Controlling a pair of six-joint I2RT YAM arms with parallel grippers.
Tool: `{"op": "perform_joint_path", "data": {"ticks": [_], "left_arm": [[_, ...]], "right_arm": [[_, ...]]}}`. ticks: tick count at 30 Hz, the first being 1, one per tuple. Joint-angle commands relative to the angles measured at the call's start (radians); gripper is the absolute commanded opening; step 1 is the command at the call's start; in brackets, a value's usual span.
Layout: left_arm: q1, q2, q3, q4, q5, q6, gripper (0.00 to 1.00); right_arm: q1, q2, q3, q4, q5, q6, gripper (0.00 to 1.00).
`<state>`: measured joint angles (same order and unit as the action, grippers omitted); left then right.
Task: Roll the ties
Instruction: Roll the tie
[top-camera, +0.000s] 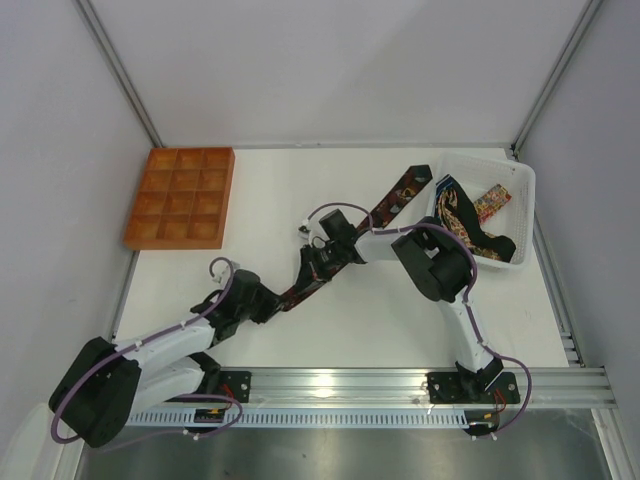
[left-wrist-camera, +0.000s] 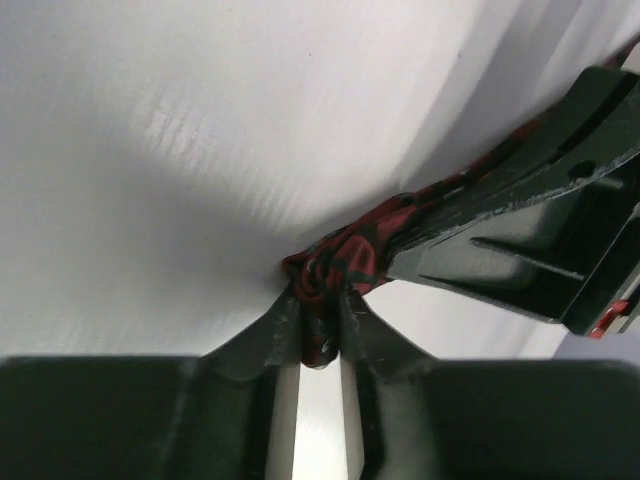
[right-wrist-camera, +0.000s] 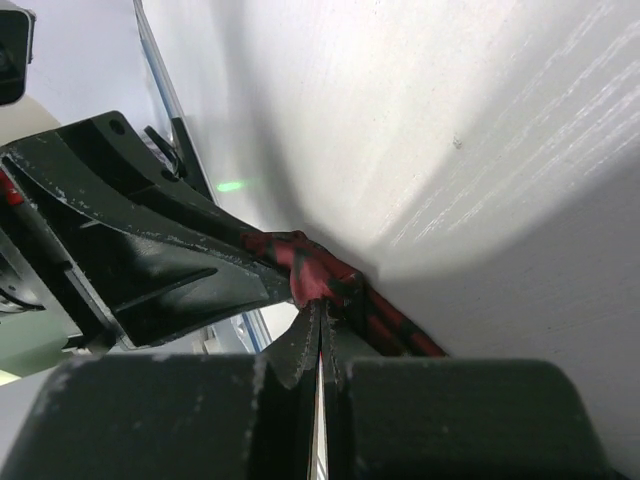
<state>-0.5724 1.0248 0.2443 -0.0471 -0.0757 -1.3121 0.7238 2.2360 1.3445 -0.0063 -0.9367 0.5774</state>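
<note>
A maroon and black patterned tie (top-camera: 395, 200) lies slantwise on the white table, from near the basket down to the middle. Its near end is bunched into a small fold. My left gripper (top-camera: 291, 296) is shut on that bunched end, which shows red and black between the jaws in the left wrist view (left-wrist-camera: 350, 255). My right gripper (top-camera: 316, 268) is shut on the same end right beside it, with the fabric pinched at its tips in the right wrist view (right-wrist-camera: 310, 265). The two grippers nearly touch. More ties (top-camera: 462, 215) lie in the basket.
A white plastic basket (top-camera: 525, 185) stands at the back right with several ties in it. An orange compartment tray (top-camera: 180, 197) sits at the back left. Grey walls close in the table on three sides.
</note>
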Motion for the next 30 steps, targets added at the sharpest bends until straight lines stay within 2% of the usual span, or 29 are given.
{"op": "perform_joint_path", "data": {"ticks": [1, 2, 3, 8, 12, 20, 30], "left_arm": [[0.008, 0.047, 0.000, -0.053, -0.021, 0.043, 0.21], [0.008, 0.044, 0.007, -0.068, -0.027, 0.065, 0.05], [0.008, 0.031, 0.022, -0.089, -0.038, 0.076, 0.01], [0.008, -0.077, 0.056, -0.272, -0.108, 0.140, 0.00], [0.008, -0.153, 0.082, -0.394, -0.104, 0.180, 0.01], [0.008, -0.192, 0.110, -0.484, -0.087, 0.209, 0.00], [0.008, -0.198, 0.167, -0.528, -0.084, 0.244, 0.00]], "right_arm": [[-0.006, 0.008, -0.033, -0.047, 0.142, -0.042, 0.00], [-0.004, 0.002, -0.033, -0.053, 0.147, -0.050, 0.00], [-0.003, -0.006, -0.033, -0.061, 0.156, -0.056, 0.00], [0.034, -0.058, -0.001, -0.146, 0.252, -0.114, 0.00], [0.063, -0.072, 0.015, -0.155, 0.291, -0.119, 0.00], [0.129, -0.090, 0.039, -0.124, 0.308, -0.071, 0.00], [0.170, -0.171, 0.091, -0.202, 0.372, -0.094, 0.00]]}}
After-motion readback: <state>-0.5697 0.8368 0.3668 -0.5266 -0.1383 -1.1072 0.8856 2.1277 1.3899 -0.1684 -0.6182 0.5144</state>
